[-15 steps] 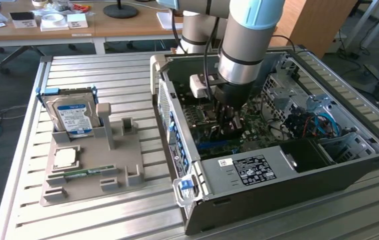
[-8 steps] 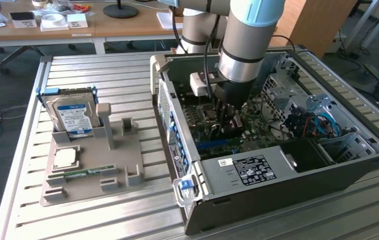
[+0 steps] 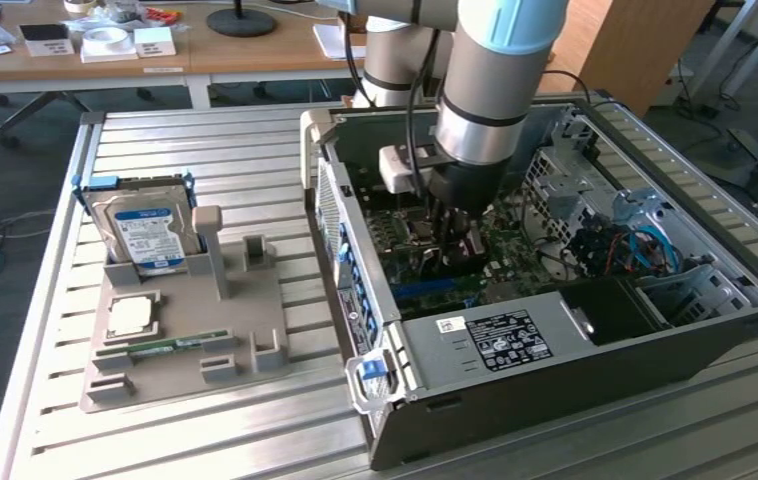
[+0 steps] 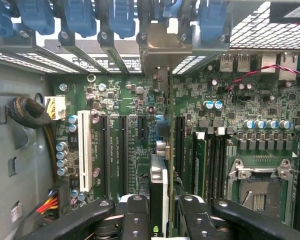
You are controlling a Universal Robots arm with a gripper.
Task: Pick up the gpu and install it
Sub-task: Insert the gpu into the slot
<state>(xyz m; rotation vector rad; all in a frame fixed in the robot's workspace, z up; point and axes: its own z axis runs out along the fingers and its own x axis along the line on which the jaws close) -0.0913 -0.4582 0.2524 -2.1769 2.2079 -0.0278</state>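
The black two-fingered gripper is clamped, jaws partly apart, on the thin flat gpu, held edge-on over the green motherboard among long black expansion slots. Room is tight, with blue slot clips along the case's perforated wall. In the exterior view the open dark-grey metal computer case lies at three o'clock from the grey plastic parts holder (a silver, blue-labelled hard drive stands in it).

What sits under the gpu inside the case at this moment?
The gpu, gripped edge-on by the gripper, hangs over the green motherboard with its black slots. The slot directly beneath is covered by the card itself.
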